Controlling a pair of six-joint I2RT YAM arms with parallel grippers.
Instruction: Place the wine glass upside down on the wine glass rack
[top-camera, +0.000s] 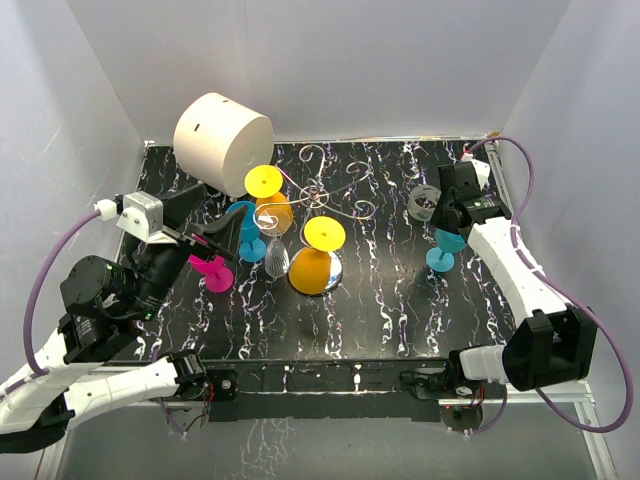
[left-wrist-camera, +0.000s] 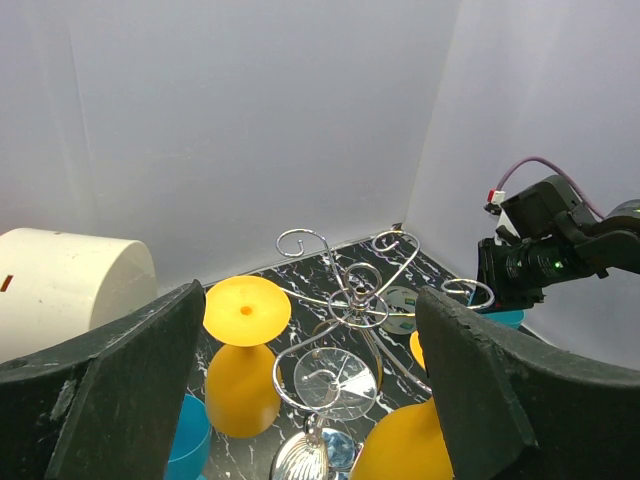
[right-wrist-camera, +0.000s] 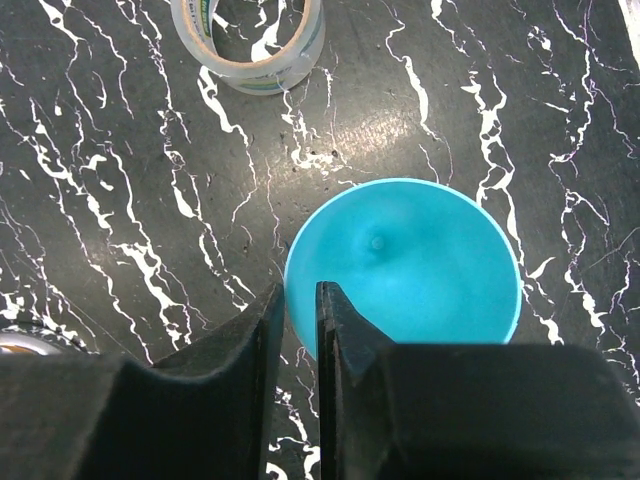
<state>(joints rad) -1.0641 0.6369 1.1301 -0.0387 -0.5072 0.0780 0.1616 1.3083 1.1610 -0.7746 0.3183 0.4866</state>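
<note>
The right claw (right-wrist-camera: 300, 290), nearly closed, is closing on the teal wine glass's rim on the tabletop (right-wrist-camera: 120, 200) (for an edge hold, likely for lifting). The left claw (left-wrist-camera: 310, 293) gapes empty, facing the wine glass rack (left-wrist-camera: 355, 295).

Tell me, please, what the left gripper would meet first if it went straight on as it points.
Probably the clear wine glass hanging on the wine glass rack, dead ahead between the left gripper's fingers; depth is unclear.
</note>
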